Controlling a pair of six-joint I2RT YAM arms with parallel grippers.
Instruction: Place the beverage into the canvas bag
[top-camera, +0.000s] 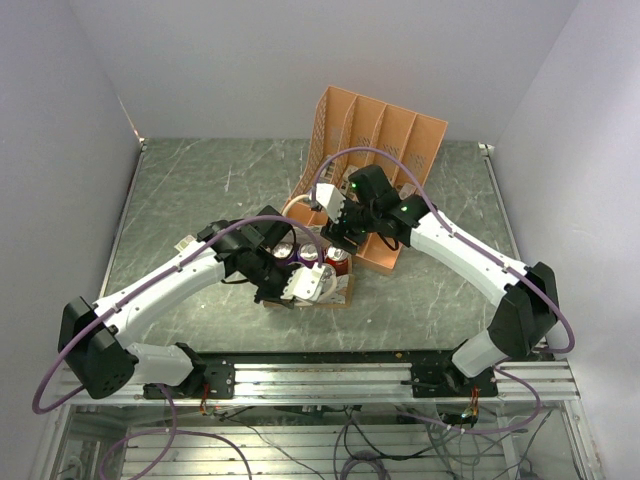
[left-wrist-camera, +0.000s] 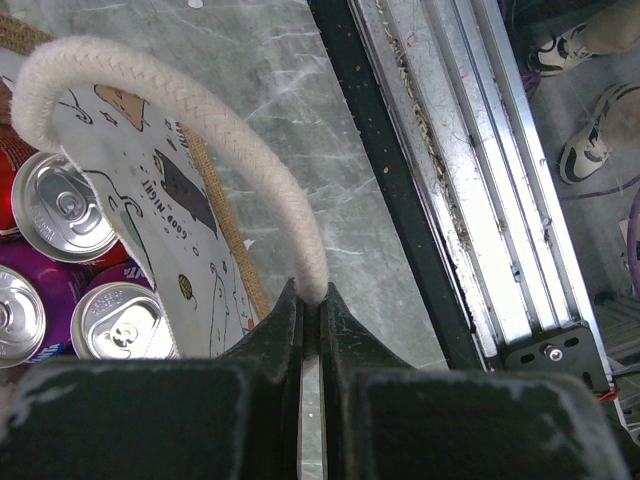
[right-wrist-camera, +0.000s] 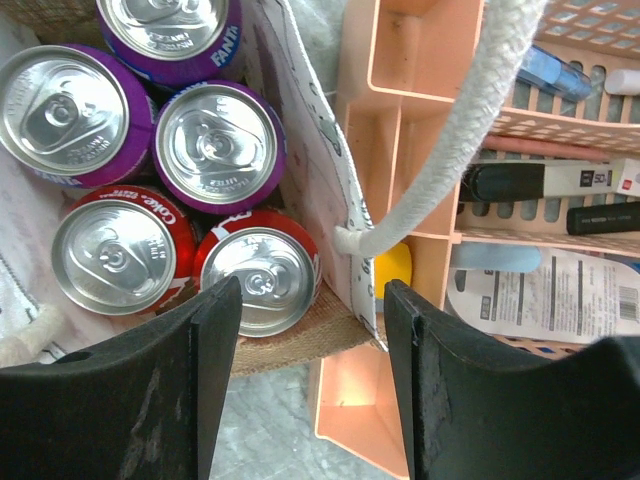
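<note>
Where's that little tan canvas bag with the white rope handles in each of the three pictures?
Top external: the small tan canvas bag sits mid-table, beside the orange slotted plastic rack.
Left wrist: the bag fills the left side, one white rope handle pinched in the left claw.
Right wrist: the bag takes the left half, rack to its right.
Shared landmark: the silver-topped red and purple drink cans inside it.

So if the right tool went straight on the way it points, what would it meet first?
Probably the bag's side wall, standing between the right tool's open fingers; the red can beside it is close too. Depth is unclear.
</note>
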